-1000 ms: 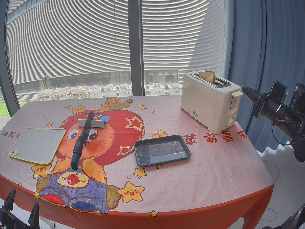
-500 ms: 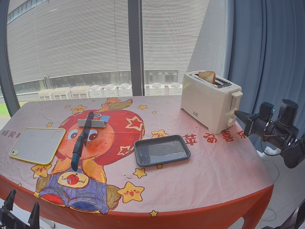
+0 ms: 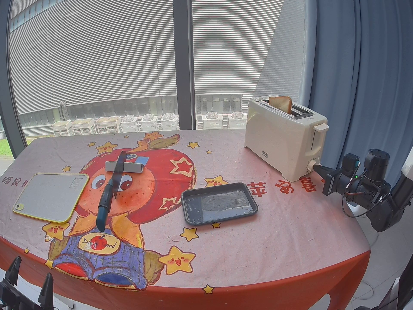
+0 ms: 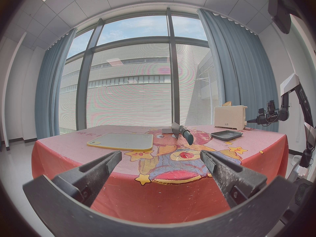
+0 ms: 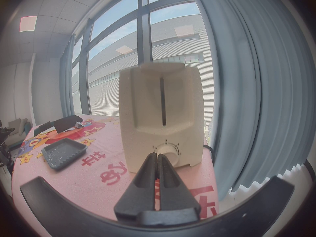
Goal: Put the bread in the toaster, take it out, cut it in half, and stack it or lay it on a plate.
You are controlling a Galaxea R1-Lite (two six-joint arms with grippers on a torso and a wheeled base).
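Bread (image 3: 280,103): one slice, tan crust and a pale golden face. It stands upright in a slot of the toaster (image 3: 282,141), with its top part sticking out above the slot.
Toaster: cream, two slots, at the far right of the table (image 3: 279,237). Its side lever (image 3: 320,128) sits at the top of its track, and the dial (image 3: 312,165) is low on the same end face.
Right gripper (image 3: 316,167): fingers pressed together with nothing between them. It is level with the dial and its tip is just beside it; contact cannot be told.
Left gripper (image 4: 161,155): fingers wide apart and empty, low off the table's near left edge, well apart from everything on it.
Tray (image 3: 219,204): dark, rectangular and shallow, mid-table, near the toaster.
Knife (image 3: 109,190): dark blade and blue handle, with the blade propped across a small grey block (image 3: 124,166).
Board (image 3: 50,196): pale with a yellow rim, lying flat at the left, just beside the knife.
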